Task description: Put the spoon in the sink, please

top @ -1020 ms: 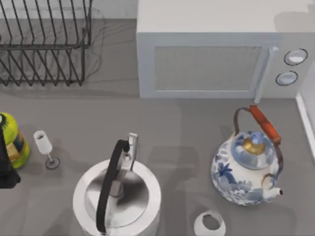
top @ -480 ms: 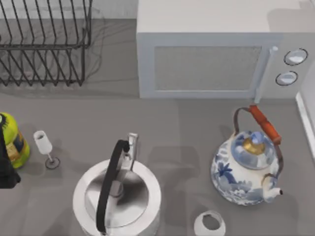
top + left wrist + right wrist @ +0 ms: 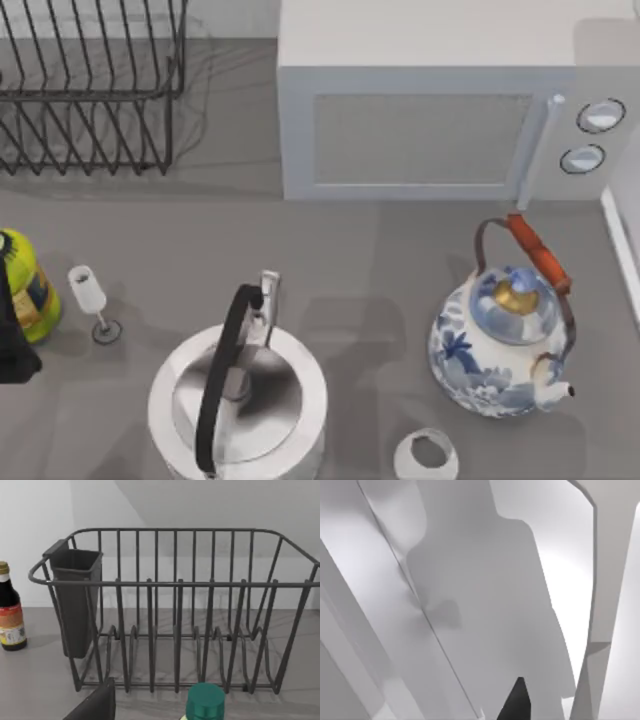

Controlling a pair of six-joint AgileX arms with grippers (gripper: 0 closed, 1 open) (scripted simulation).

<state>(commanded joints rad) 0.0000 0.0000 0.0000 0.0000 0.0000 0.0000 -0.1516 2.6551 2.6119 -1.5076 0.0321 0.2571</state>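
Observation:
The spoon and the sink are out of view. A dark part of my left arm point(image 3: 12, 345) sits at the table's left edge beside a yellow bottle point(image 3: 25, 285). In the left wrist view a dark piece of my left gripper point(image 3: 95, 705) points toward a wire dish rack point(image 3: 175, 630). In the right wrist view a dark tip of my right gripper point(image 3: 517, 702) shows against plain white surfaces with a grey shadow on them.
A dish rack point(image 3: 90, 90) stands back left and a white microwave point(image 3: 430, 120) at the back. A steel kettle point(image 3: 240, 400), blue-and-white teapot point(image 3: 505, 345), wine glass point(image 3: 92, 300) and white cup point(image 3: 427, 455) stand in front. A sauce bottle point(image 3: 10, 612) stands beside the rack.
The shadow on the microwave's top right corner has shifted slightly. Nothing on the table has moved.

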